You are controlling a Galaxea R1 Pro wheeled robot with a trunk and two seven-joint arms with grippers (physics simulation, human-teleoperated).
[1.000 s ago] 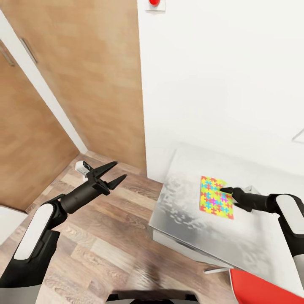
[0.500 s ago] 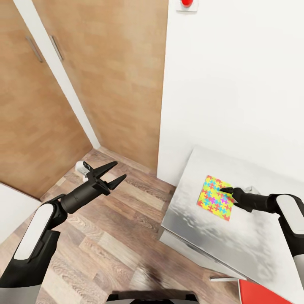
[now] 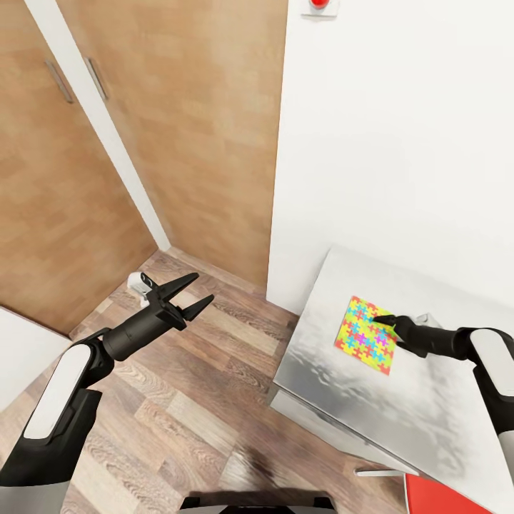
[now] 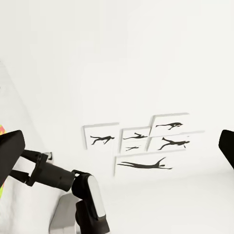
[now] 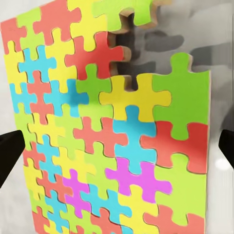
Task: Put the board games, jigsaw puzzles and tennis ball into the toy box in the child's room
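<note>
- Presently the right pincer [image 3: 378, 319] hovers at the far edge of a jigsaw puzzle [image 3: 365, 335]. The right wrist view shows its two finger tips spread wide to either side of the sheet, so it is released and holding nothing.
- That placement reads as a line-up for a pick: the fingers point across the sheet, probably so they can come down and catch an edge.
- The puzzle lies flat on the pale grey counter [image 3: 335, 385], near the counter's left end and close to the white wall.
- Seen close, the puzzle [image 5: 107, 131] is a thin, squarish sheet of interlocking pieces in yellow, red, green, light blue and magenta. One corner has a gap where a piece is missing, and the grey counter shows through.
- Being so thin and flat, it will likely be hard to pinch from above; sliding it towards the counter's edge may help.
- The left pincer [image 3: 188, 293] is also released, its fingers apart and empty. It is held out over the wood floor [image 3: 178, 421], well apart from the counter and clear of the work.
- Wooden wardrobe doors [image 3: 178, 128] stand on the far left.
</note>
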